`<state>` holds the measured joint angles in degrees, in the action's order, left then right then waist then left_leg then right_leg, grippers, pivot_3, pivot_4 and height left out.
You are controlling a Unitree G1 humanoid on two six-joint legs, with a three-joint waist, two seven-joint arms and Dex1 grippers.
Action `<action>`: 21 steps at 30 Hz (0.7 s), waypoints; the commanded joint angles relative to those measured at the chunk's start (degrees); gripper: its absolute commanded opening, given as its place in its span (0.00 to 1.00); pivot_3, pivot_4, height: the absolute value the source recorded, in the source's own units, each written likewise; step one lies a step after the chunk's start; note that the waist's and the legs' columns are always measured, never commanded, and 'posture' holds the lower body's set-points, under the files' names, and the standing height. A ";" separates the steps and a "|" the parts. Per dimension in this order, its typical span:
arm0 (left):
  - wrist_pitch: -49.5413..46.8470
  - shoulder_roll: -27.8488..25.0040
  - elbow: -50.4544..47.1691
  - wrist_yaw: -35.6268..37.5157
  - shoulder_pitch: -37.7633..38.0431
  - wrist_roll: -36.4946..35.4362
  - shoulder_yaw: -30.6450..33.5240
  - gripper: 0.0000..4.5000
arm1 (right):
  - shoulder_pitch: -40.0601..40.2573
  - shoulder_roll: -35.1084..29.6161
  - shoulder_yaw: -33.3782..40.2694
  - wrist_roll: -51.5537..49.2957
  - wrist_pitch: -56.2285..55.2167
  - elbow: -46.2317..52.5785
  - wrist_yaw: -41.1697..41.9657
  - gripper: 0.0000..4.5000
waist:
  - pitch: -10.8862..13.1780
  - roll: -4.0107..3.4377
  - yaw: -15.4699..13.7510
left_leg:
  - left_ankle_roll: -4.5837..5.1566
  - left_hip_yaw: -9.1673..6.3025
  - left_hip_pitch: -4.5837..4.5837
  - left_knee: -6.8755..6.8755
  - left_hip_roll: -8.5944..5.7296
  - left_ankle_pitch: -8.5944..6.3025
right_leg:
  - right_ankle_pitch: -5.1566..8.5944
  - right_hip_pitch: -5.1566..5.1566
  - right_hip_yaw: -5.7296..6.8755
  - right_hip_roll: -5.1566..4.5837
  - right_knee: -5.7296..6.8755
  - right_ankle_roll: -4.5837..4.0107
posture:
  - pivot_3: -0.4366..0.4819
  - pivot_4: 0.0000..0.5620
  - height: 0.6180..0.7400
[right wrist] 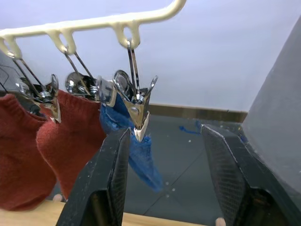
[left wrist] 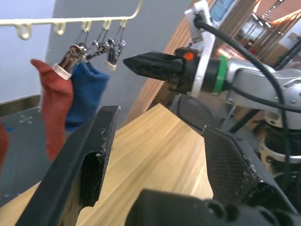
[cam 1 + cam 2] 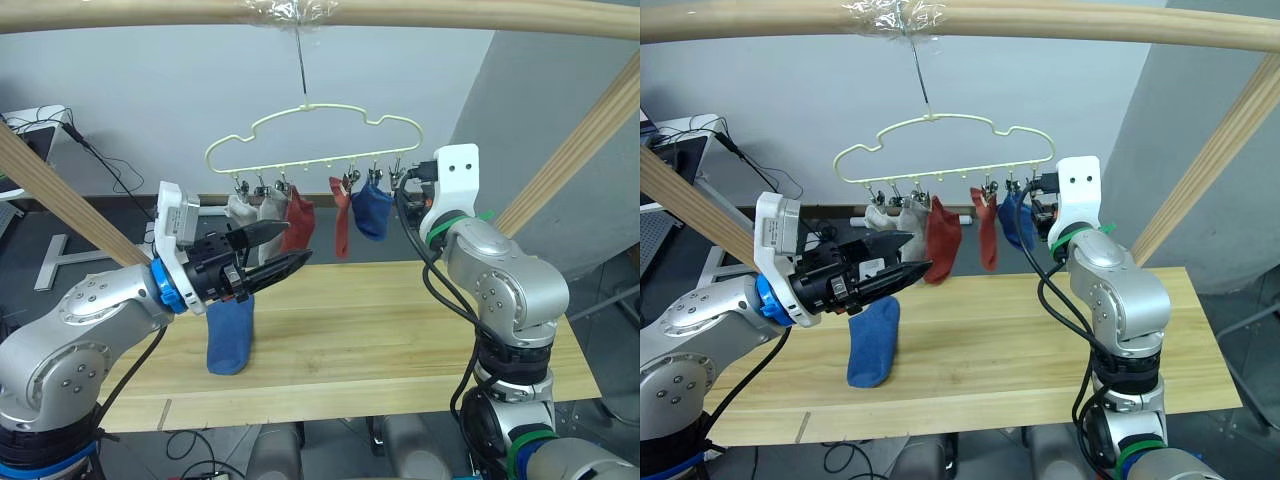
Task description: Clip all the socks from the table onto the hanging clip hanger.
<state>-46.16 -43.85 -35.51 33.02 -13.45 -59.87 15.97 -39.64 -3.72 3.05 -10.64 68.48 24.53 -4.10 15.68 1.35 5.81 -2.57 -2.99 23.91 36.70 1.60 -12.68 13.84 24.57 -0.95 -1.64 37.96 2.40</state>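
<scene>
Left end effector [image 3: 268, 254] is raised above the tabletop [image 3: 400, 330], fingers parted, nothing between them as far as the left wrist view shows. Just behind and below it in the head views, a blue sock [image 3: 230, 335] lies flat on the tabletop near its left end. It looks like the last sock left to clip. Next along, the clip hanger [image 3: 310, 135] hangs by its hook from the wooden beam [image 3: 320, 12], with five socks already on it: two light grey socks [image 3: 255, 212], two rust-red socks [image 3: 297, 220], then a second blue sock [image 3: 373, 210]. One clip [image 1: 136, 106] at the right end looks free, beside the clipped blue one. Right end effector [image 1: 164, 179] sits part open and empty just below that clip. Judgement: the sock is light, soft and floppy, and won't slip much; best taken by pinching the cuff edge so a short flap stays free to feed into the clip. The clip looks springy and stiff and the hanger swings freely, so it will likely need steadying.
</scene>
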 commanded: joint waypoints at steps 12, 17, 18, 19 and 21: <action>-0.89 -2.19 -3.00 -2.31 -0.26 -2.95 1.90 0.72 | -5.61 3.50 -0.40 1.81 -7.24 -8.56 -0.50 0.55 | 0.76 0.01 -0.17 | 0.00 0.07 0.55 -0.06 0.04 0.01 | -0.18 0.70 -0.06 0.04 0.08 -0.30 | 0.35 0.54 1.00; -0.76 -2.35 -3.60 -3.45 0.44 -3.60 2.33 0.72 | -6.74 3.39 -0.69 3.11 -9.06 -11.31 -0.80 0.55 | 0.87 0.01 -0.43 | 0.00 0.07 0.59 -0.08 0.05 0.00 | -0.18 0.72 -0.06 0.06 0.03 -0.31 | 0.36 0.55 1.00; -0.74 -2.40 -3.68 -3.61 0.57 -3.69 2.38 0.72 | -7.15 3.51 -0.51 3.36 -9.36 -11.90 -0.95 0.55 | 0.91 0.00 -0.48 | 0.00 0.07 0.60 -0.08 0.05 0.00 | -0.18 0.72 -0.06 0.06 0.02 -0.31 | 0.36 0.55 1.00; -0.66 -2.42 -3.71 -3.77 0.68 -3.73 2.36 0.72 | -7.71 3.62 -0.32 3.56 -9.79 -12.59 -1.12 0.55 | 1.00 0.00 -0.51 | 0.00 0.07 0.60 -0.08 0.05 0.00 | -0.18 0.73 -0.06 0.06 0.02 -0.31 | 0.36 0.55 1.00; -0.49 -2.42 -3.79 -4.08 0.88 -3.82 2.34 0.72 | -8.55 3.74 -0.08 3.83 -10.47 -13.60 -1.54 0.55 | 1.09 -0.01 -0.53 | 0.00 0.08 0.61 -0.08 0.05 0.01 | -0.18 0.75 -0.06 0.06 0.04 -0.31 | 0.36 0.55 1.00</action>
<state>-47.23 -45.41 -36.89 29.24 -12.74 -62.69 16.49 -46.33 -0.27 2.76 -7.43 60.06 9.76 -5.19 16.77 1.34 5.29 -2.57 -2.91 24.52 36.62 1.65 -12.67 13.65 25.33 -1.00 -1.58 38.01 2.09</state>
